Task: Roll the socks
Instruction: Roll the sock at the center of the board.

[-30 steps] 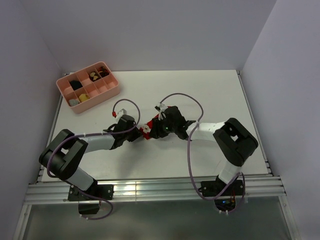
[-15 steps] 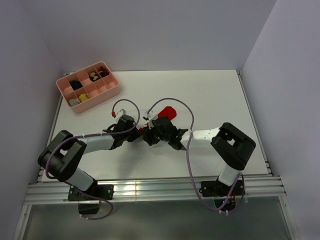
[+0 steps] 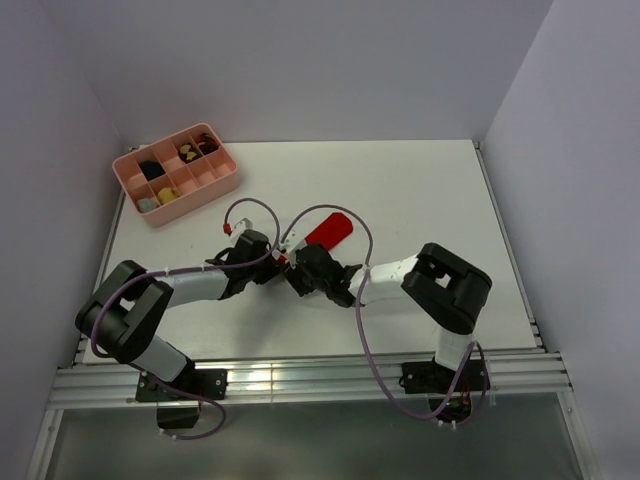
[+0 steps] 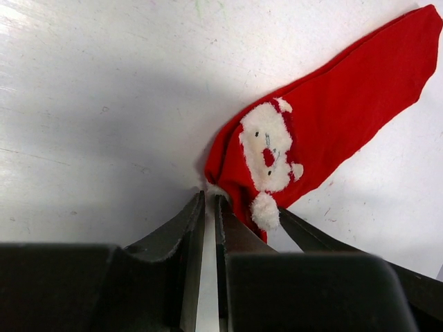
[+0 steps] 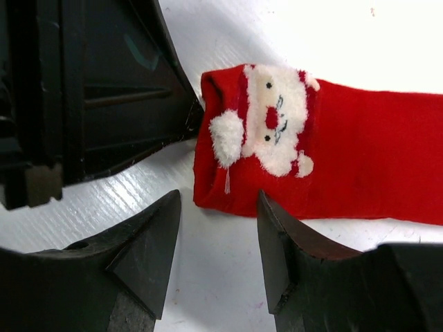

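Note:
The red socks [image 3: 330,228] lie flat and stretched out on the white table, running up and to the right. The cuff end carries a white Santa face, seen in the left wrist view [image 4: 332,104] and the right wrist view [image 5: 360,159]. My left gripper [image 3: 280,260] is shut, its tips [image 4: 210,197] pinching the cuff corner of the socks; it also shows in the right wrist view [image 5: 187,117]. My right gripper [image 3: 300,268] is open and empty, its jaws [image 5: 218,200] just short of the cuff edge, close beside the left gripper.
A pink divided tray [image 3: 225,185] stands at the back left with small rolled bundles in several compartments. Walls close in the table on the left, back and right.
My right gripper has let go, slid left along the socks to the cuff end and opened. The socks, partly covered before, now lie flat and exposed. The left gripper has stayed put.

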Robot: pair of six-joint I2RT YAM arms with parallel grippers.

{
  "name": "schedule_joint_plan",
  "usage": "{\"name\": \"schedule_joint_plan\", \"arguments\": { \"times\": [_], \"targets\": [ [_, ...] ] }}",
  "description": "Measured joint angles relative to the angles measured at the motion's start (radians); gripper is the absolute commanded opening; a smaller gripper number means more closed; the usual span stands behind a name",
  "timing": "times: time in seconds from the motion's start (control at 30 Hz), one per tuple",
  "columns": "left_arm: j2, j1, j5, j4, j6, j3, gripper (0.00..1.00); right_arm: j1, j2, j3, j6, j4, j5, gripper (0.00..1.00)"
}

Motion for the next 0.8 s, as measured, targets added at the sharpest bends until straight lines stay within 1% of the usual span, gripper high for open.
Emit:
{"name": "schedule_joint_plan", "arguments": {
  "times": [0.33,0.8],
  "targets": [
    [0.0,0.0,0.0,-0.003,0.0,0.0,0.16,0.018,0.008,0.004,-0.025,0.012,0.043,0.53],
    [0.0,0.0,0.0,-0.009,0.0,0.0,0.16,0.018,0.014,0.01,-0.026,0.039,0.055,0.52]
  ]
}}
